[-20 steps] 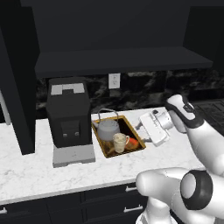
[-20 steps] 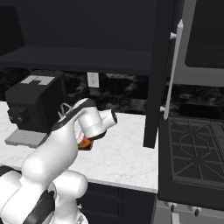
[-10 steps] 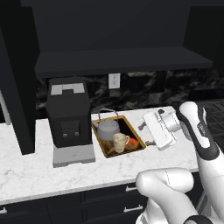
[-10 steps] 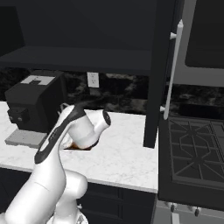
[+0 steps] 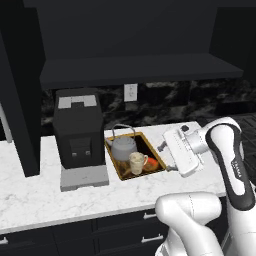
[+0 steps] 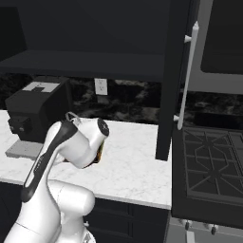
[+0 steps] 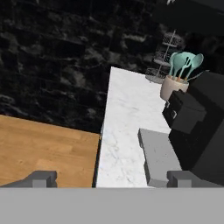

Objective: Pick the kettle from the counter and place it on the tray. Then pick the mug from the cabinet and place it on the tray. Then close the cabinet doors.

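Kettle [image 5: 123, 147] and mug [image 5: 136, 162] both on tray [image 5: 148, 141], mug just in front of kettle. Tray on counter [image 5: 40, 200], just right of black coffee machine [image 5: 78, 128]. Gripper [image 5: 163, 156] raised beside tray's right edge, turned sideways, jaws wide apart, holding nothing. Cabinet door [image 6: 176, 76] stands open, silver handle [image 6: 188, 75] facing right; stove [image 6: 210, 166] beside it. Hand view: utensil holder [image 7: 176, 80] on far counter end.

Counted: one kettle [image 5: 123, 147], one mug [image 5: 136, 162], one tray [image 5: 148, 142], one coffee machine [image 5: 78, 127], one wall socket [image 5: 130, 92], one utensil holder [image 7: 173, 87], one stove [image 6: 209, 168].
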